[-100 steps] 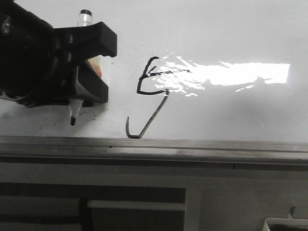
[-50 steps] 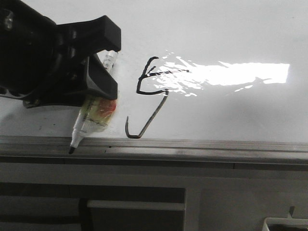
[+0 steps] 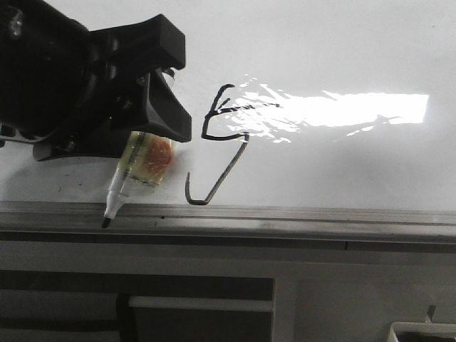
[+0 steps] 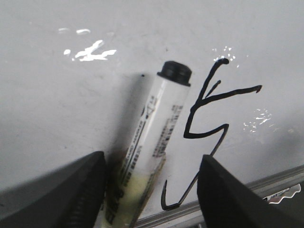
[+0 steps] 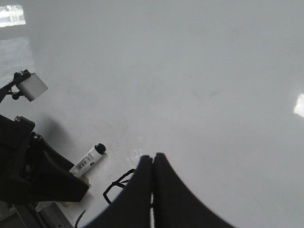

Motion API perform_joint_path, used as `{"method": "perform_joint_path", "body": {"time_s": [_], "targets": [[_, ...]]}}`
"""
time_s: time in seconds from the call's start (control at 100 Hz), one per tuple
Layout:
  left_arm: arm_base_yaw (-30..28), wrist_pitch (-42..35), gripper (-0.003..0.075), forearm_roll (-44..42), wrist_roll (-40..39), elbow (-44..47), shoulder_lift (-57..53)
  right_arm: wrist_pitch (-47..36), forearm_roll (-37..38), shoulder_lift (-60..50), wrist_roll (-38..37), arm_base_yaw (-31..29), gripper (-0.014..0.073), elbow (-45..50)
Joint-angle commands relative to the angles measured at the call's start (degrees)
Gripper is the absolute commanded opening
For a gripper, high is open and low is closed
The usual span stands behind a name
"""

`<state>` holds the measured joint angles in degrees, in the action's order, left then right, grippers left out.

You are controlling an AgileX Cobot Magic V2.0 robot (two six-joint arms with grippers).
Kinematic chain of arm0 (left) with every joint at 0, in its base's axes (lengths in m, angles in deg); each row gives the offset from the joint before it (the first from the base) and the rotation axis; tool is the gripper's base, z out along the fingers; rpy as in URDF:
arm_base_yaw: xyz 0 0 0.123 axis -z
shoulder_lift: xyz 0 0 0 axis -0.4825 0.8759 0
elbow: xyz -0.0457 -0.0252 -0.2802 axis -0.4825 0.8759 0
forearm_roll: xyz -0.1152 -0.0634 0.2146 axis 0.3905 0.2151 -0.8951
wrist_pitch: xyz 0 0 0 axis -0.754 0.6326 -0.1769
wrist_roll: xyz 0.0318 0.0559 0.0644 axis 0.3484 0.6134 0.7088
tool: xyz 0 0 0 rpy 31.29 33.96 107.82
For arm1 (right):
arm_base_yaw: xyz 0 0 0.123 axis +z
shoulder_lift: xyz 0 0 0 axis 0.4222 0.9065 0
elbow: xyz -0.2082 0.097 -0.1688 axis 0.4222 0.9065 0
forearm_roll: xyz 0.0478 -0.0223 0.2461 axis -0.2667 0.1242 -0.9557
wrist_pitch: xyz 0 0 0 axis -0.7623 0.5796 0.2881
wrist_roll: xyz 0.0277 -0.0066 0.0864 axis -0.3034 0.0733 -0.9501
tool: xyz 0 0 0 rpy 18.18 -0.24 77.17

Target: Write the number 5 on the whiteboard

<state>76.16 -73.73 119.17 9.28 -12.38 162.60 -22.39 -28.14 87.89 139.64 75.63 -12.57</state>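
Surface: whiteboard (image 3: 342, 57), glossy white, faintly smudged, bright glare patch right of centre; grey frame rail (image 3: 299, 217) along its near edge.
Number 5: number 5 (image 3: 221, 142), thin black, crooked, left of the glare; long slanted tail ending in a small hook just above the rail.
Marker: marker (image 3: 132, 174), lying tilted on the board left of the figure, black tip over the rail, capped end pointing away.
Left gripper: left gripper (image 4: 149, 190), spread wide, fingers either side of the marker and clear of it in the wrist view.
Right gripper: right gripper (image 5: 152, 161), fingers pressed together, holding nothing, over bare board.
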Motion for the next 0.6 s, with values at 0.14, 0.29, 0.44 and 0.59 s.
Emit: {"method": "perform_joint_path", "body": {"time_s": [0.14, 0.29, 0.44, 0.59], "targets": [[-1.1, -11.0, 0.0523, 0.4, -0.5, 0.2, 1.4, 2.1, 1.3, -0.1, 0.3, -0.3, -0.0064, -1.7], [-1.1, -11.0, 0.0597, 0.3, -0.5, 0.2, -0.2, 2.1, 1.3, -0.1, 0.3, -0.3, -0.0064, -1.7], [-1.1, -10.5, 0.0596, 0.1, -0.5, 0.2, -4.8, 2.1, 1.3, -0.1, 0.3, -0.3, -0.0064, -1.7], [-1.1, -10.5, 0.0596, -1.1, -0.2, 0.2, -11.6, 2.1, 1.3, -0.2, 0.3, -0.3, -0.0064, -1.7]]}}
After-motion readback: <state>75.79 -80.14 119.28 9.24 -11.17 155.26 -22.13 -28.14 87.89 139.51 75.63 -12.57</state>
